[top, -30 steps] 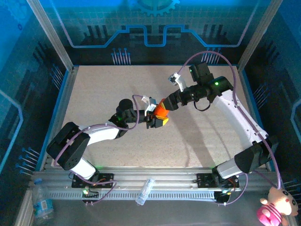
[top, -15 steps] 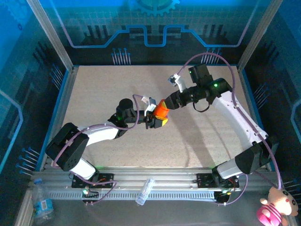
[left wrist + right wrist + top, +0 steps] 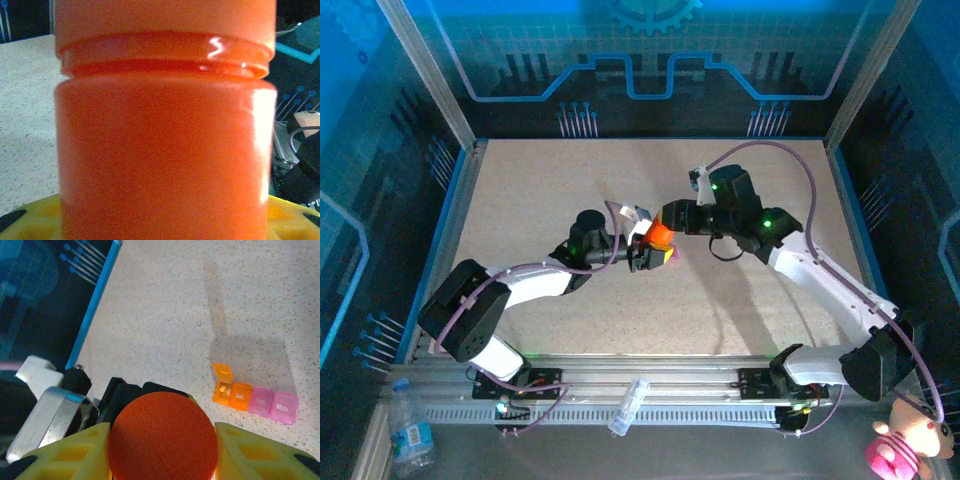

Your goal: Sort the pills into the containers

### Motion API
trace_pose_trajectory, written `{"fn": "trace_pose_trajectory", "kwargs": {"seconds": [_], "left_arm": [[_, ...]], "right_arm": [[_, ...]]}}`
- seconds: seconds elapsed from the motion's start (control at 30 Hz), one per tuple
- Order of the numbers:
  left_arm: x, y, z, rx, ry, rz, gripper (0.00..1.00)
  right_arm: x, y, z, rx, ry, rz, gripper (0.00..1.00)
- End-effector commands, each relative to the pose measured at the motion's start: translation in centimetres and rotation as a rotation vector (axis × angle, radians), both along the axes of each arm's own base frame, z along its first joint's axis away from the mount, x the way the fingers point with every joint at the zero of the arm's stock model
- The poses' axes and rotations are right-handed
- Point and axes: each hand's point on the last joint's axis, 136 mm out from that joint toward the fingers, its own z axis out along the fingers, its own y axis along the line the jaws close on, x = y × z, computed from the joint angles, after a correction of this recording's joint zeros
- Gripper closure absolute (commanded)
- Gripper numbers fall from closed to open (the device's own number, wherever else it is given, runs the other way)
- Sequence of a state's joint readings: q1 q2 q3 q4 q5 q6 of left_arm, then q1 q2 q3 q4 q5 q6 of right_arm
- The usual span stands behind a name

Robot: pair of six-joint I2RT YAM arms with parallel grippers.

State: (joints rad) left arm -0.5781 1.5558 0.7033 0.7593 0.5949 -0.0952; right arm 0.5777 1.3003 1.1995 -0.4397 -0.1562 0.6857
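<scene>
Two grippers, one orange bottle (image 3: 661,237) between them, near the middle of the table (image 3: 540,190).

1. Left gripper (image 3: 647,253): closed on the lower body of the bottle. In your left wrist view its yellow fingers (image 3: 30,220) sit at either side of the bottle's base, and the bottle stands upright.
2. Right gripper (image 3: 666,222): clamped on the top of the same bottle. In your right wrist view the yellow fingers (image 3: 250,452) press against both sides of the round orange-red cap (image 3: 162,437).
3. Pill box (image 3: 255,399): a short strip of four joined square boxes, two orange and two pink, lying flat on the speckled table, well apart from the bottle. One orange box reads "Sat.", the end pink one "Mon."
4. Lid (image 3: 222,372): the end orange box stands open, its lid tilted up. Something small and pale lies inside; you cannot tell what it is.
</scene>
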Motion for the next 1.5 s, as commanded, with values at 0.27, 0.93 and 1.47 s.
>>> {"fn": "trace_pose_trajectory", "kwargs": {"seconds": [0.27, 0.93, 1.47], "left_arm": [[-0.3, -0.8, 5.0, -0.119, -0.196, -0.033, 1.0], [-3.8, -1.0, 5.8, -0.142, -0.156, -0.219, 1.0], [-3.8, -1.0, 6.0, -0.143, -0.155, -0.22, 1.0]], "right_arm": [[-0.9, -2.0, 2.7, 0.081, 0.008, 0.062, 0.24], [-4.1, -2.1, 6.1, -0.076, -0.117, 0.545, 0.09], [-4.4, -0.6, 3.3, -0.13, -0.044, 0.59, 0.31]]}}
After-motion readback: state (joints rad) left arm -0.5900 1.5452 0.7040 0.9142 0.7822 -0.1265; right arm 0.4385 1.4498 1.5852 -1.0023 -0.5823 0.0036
